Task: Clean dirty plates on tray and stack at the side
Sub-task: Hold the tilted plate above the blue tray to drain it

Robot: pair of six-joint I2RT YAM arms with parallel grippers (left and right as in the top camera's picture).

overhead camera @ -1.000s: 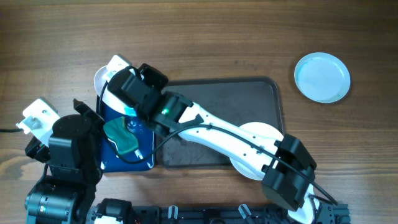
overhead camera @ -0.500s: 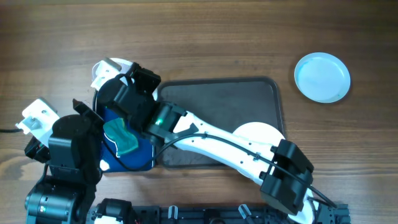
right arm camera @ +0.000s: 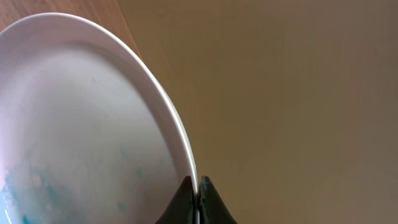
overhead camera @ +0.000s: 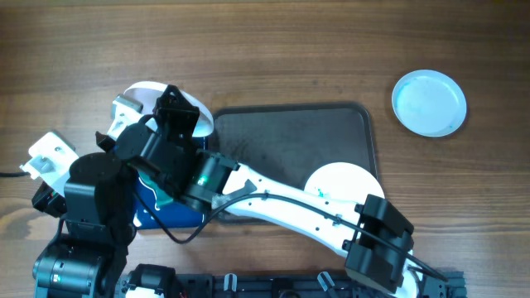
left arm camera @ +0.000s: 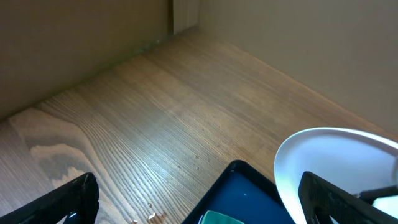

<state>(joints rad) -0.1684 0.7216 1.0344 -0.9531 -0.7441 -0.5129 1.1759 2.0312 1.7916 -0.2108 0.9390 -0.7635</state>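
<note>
At the blue tray's (left arm camera: 249, 186) far end: right gripper (right arm camera: 198, 186) pinches plate (right arm camera: 81, 112) rim.
Left gripper (left arm camera: 198, 196), jaws wide, sits nearer the sponge (left arm camera: 216, 218).

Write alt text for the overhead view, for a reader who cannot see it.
The right gripper, reaching across the dark tray, pinches the rim of a white plate beyond the tray's left end. A second white plate lies at the tray's right end; a pale-blue plate sits on the table.
</note>
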